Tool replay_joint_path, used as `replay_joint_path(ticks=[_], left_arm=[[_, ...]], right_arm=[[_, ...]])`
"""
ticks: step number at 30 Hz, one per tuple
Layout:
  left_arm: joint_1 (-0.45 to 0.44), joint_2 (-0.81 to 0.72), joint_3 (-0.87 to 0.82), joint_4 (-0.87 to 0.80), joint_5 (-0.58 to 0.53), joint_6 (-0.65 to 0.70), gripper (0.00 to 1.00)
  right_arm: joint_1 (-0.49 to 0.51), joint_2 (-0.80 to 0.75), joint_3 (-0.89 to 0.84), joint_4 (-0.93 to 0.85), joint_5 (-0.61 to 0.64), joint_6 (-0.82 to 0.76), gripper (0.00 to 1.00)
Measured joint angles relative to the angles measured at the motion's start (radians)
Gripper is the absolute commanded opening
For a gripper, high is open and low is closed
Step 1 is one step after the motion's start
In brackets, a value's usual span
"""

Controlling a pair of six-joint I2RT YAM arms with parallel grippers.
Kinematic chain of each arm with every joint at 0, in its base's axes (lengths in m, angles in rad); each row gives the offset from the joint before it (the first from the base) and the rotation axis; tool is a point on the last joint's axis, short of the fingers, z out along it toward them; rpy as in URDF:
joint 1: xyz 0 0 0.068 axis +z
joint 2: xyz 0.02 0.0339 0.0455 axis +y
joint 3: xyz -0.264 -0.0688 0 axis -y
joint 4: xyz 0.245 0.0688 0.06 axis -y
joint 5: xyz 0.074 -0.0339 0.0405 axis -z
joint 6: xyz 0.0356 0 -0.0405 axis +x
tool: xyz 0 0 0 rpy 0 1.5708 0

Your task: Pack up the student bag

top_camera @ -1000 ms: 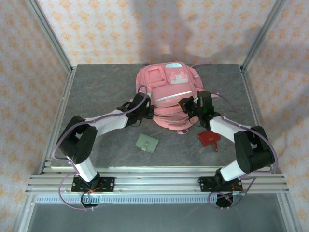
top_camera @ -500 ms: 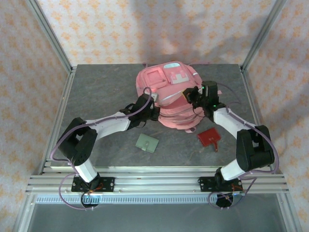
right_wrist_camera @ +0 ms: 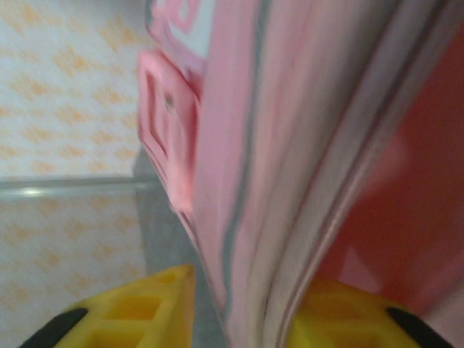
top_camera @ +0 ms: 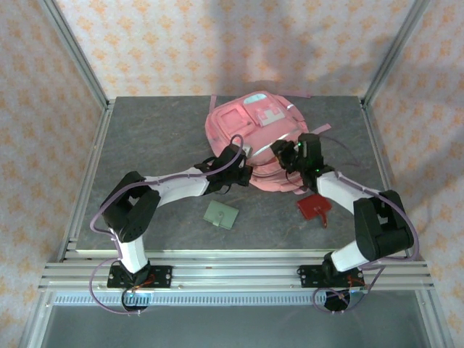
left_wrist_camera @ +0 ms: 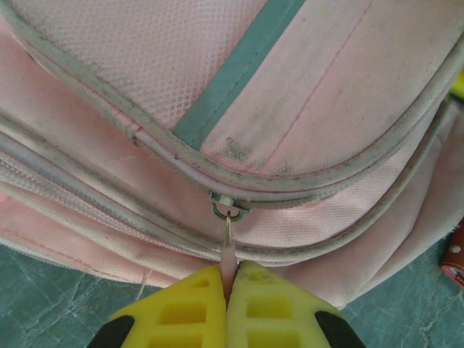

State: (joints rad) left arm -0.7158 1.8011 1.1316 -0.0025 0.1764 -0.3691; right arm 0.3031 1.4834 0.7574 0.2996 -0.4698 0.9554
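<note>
Student bag (top_camera: 250,127) lies front-up on the table (top_camera: 145,145), mid to far side. It is soft and floppy, probably light while unfilled, so it will likely sag and slide when tugged. Best holds are the zipper tab (left_wrist_camera: 228,254) and the stiffer piped rim. Left gripper (left_wrist_camera: 230,279) has its fingers pressed together, pinching that tab just below the slider. Right gripper (right_wrist_camera: 246,290) has its fingers spread astride the bag's rim, with a gap on one side, so the hold looks loose. The right wrist view is blurred and the bag's opening is hard to make out. A green pad (top_camera: 220,215) and a red item (top_camera: 314,208) lie nearby, both too small to identify.

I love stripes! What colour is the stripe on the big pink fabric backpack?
Greyish teal; the stripe on the pink fabric backpack shows best from the left wrist.
</note>
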Motion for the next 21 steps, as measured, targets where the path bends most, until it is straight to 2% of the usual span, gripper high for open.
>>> replay_joint_path(ticks=[2, 11, 13, 15, 18, 20, 21], left_arm=[[0.0, 0.002, 0.0, -0.004, 0.0, 0.0, 0.0], [0.024, 0.002, 0.012, -0.026, -0.031, 0.001, 0.01], [0.056, 0.002, 0.012, -0.026, -0.035, 0.001, 0.19], [0.093, -0.002, 0.012, -0.033, -0.055, -0.004, 0.33], [0.154, -0.02, 0.002, -0.062, -0.116, -0.003, 0.48], [0.178, -0.042, -0.013, -0.073, -0.145, 0.0, 0.55], [0.178, -0.057, -0.021, -0.077, -0.156, 0.004, 0.59]], right_arm=[[0.01, 0.0, -0.023, 0.003, 0.016, 0.004, 0.0], [0.008, 0.0, -0.028, 0.005, 0.036, -0.013, 0.0], [0.009, 0.0, -0.027, 0.004, 0.034, -0.014, 0.0], [0.01, 0.0, -0.024, 0.005, 0.032, -0.014, 0.0], [0.008, 0.0, -0.019, 0.003, 0.032, -0.014, 0.01], [0.008, 0.0, -0.011, 0.003, 0.027, -0.018, 0.09], [0.008, 0.0, -0.003, 0.001, 0.024, -0.021, 0.17]])
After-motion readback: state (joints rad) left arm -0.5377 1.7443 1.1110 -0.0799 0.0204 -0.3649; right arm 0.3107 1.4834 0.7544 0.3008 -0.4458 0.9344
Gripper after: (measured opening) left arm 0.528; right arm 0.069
